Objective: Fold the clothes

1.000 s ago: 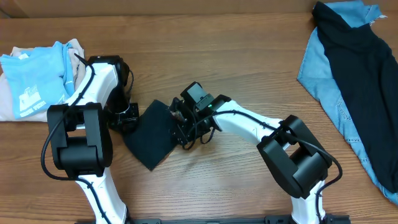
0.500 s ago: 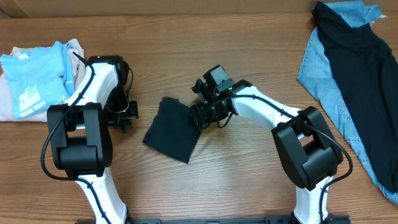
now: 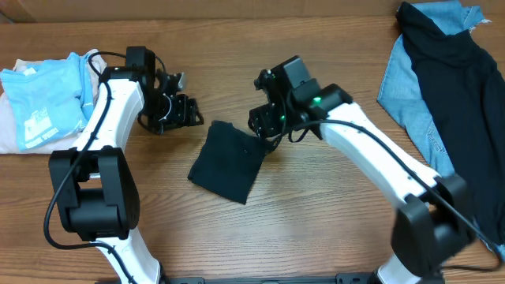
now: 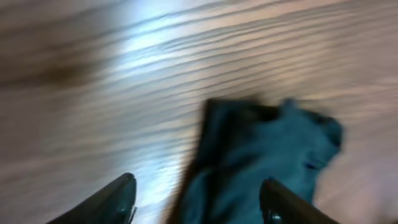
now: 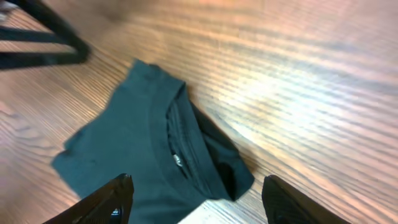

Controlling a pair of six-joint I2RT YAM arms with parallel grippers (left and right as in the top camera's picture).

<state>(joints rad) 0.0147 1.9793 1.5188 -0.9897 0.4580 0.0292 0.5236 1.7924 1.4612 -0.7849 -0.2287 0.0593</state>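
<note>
The clothes, a black T-shirt (image 3: 227, 162), lie folded into a small square on the wooden table, collar edge toward the right arm. In the right wrist view the shirt (image 5: 137, 149) shows its neckline and tag, lying below and between the fingers of my open right gripper (image 5: 199, 202), which hold nothing. My right gripper (image 3: 264, 130) hovers just past the shirt's far right corner. My left gripper (image 3: 185, 110) is open and apart from the shirt, off its far left corner. The blurred left wrist view shows the shirt (image 4: 261, 149) ahead of my open left gripper (image 4: 200, 202).
A light-blue tee (image 3: 43, 102) lies on a beige garment at the far left. At the right edge a blue denim garment (image 3: 406, 95) lies with dark cloth (image 3: 458, 95) on it. Bare wood (image 3: 316, 221) surrounds the folded shirt.
Both grippers have opened and let go of the shirt. The left arm has drawn back toward the far side, the right arm has lifted up and right. The shirt has shifted slightly right.
</note>
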